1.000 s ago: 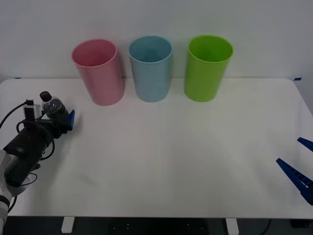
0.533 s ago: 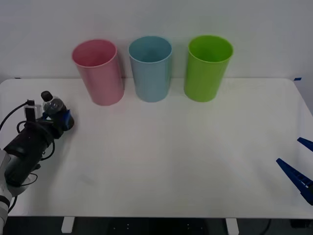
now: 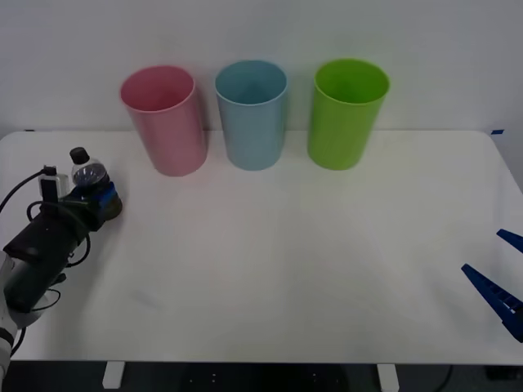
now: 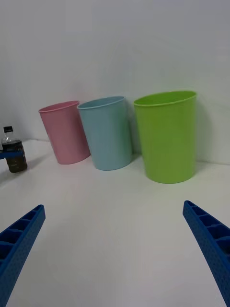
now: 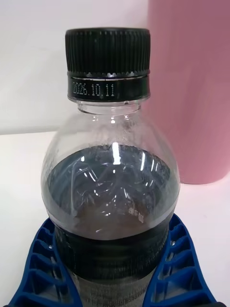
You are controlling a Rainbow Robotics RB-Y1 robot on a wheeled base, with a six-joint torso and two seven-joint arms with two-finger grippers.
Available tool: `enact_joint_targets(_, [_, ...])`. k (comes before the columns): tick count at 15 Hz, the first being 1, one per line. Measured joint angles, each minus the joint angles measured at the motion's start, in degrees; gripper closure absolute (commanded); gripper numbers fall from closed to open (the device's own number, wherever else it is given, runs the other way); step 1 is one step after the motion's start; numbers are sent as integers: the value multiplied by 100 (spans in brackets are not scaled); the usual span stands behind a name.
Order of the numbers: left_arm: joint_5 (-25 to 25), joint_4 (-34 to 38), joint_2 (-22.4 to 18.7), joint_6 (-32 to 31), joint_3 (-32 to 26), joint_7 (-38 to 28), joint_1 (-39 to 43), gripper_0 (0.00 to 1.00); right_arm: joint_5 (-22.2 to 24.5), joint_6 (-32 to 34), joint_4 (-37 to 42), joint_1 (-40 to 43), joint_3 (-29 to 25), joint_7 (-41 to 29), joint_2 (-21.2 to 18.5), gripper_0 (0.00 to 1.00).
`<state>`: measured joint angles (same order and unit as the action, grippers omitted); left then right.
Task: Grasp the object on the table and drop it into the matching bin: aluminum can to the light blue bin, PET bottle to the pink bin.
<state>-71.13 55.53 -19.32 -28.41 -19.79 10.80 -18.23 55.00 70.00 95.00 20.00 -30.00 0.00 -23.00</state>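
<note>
White table (image 3: 270,245) — left gripper (image 3: 100,198) clamped round upright PET bottle (image 3: 88,176) near pink bin (image 3: 164,119); right gripper (image 3: 498,282) parked, fingers spread.

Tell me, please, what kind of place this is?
Probably a robot test room, not a home: a bare white table against a plain white wall, three sorting bins in a row, pink, light blue and green, and one bottle in the left tool.

Looks like a robot test lab here: a plain white table (image 3: 286,253) against a bare white wall (image 3: 261,28), three colour-coded bins lined up (pink bin (image 3: 163,118), light blue bin (image 3: 252,113), green bin (image 3: 347,113)), nothing homely.
</note>
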Motion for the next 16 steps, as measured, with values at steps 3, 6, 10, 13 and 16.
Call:
enact_joint_targets(3, [15,180,-82,-47,13,-90,26,100,0,0,0,0,0,0,0,0])
enact_joint_targets(6, [94,367,-161,-191,13,-202,55,100,0,0,0,0,0,0,0,0])
enact_joint_targets(10, [300,695,-287,-392,17,-467,106,100,0,0,0,0,0,0,0,0])
enact_joint_targets(13, [319,1289,-406,-480,21,-1218,249,100,0,0,0,0,0,0,0,0])
enact_joint_targets(16, [319,1888,-529,-507,27,-1919,319,100,0,0,0,0,0,0,0,0])
